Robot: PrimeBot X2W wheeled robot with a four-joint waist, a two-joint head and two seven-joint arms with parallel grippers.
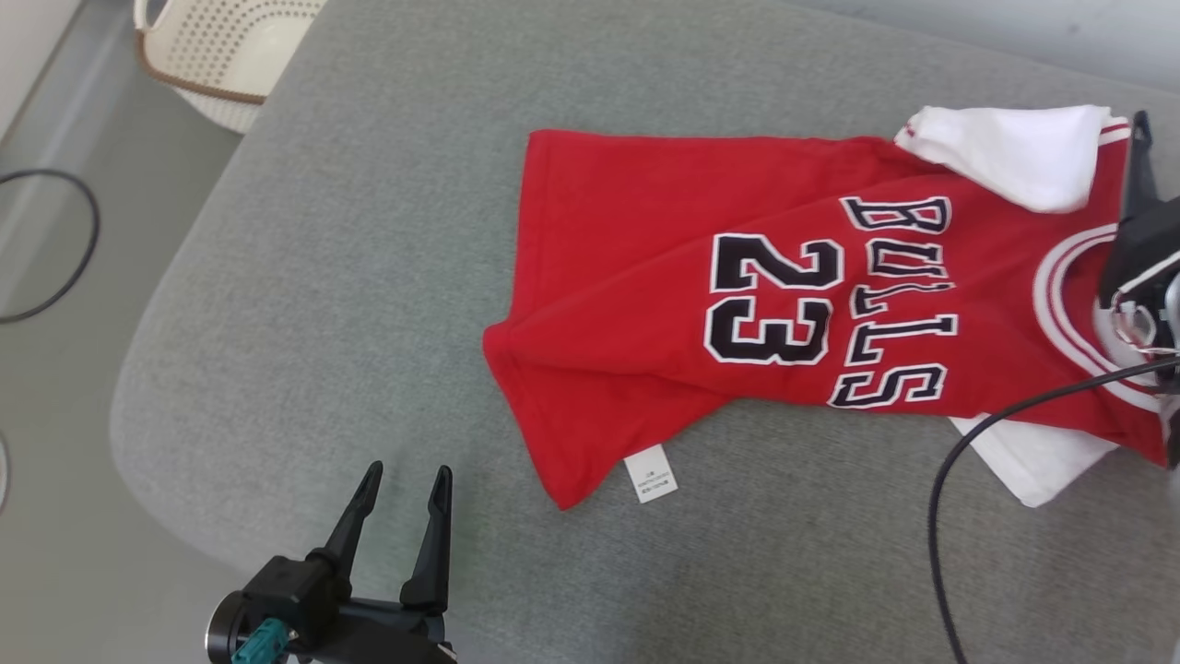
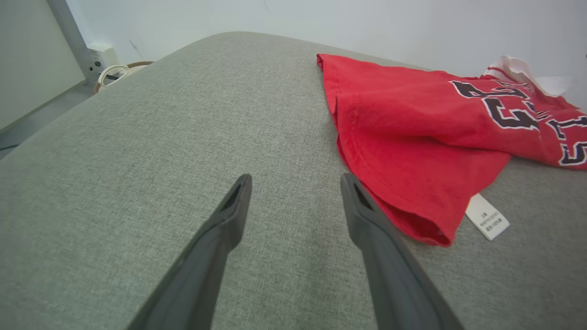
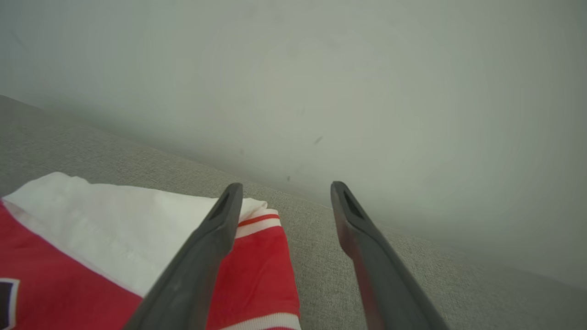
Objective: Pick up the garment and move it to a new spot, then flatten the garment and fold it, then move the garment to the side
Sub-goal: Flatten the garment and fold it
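On the right half of the grey fabric cushion point(image 1: 323, 323) lies the red jersey with white sleeves and black "BULLS 23" lettering point(image 1: 645, 240), mostly flat, hem toward the left. The left gripper point(image 1: 408, 472) hovers near left, jaws apart, clear of the hem. The right gripper point(image 3: 285, 188), jaws apart and empty, is above the jersey's far-right shoulder.

Grey woven cushion point(image 1: 350, 304) with a rounded left corner. Spread over the cushion's right half, a red jersey point(image 1: 636, 240) lettered BULLS 23, hem toward the cushion's middle and rumpled at the near side. White sleeves point(image 1: 1014, 157) toward the cushion's right end; white care label point(image 1: 651, 473) flat on the cushion's fabric.
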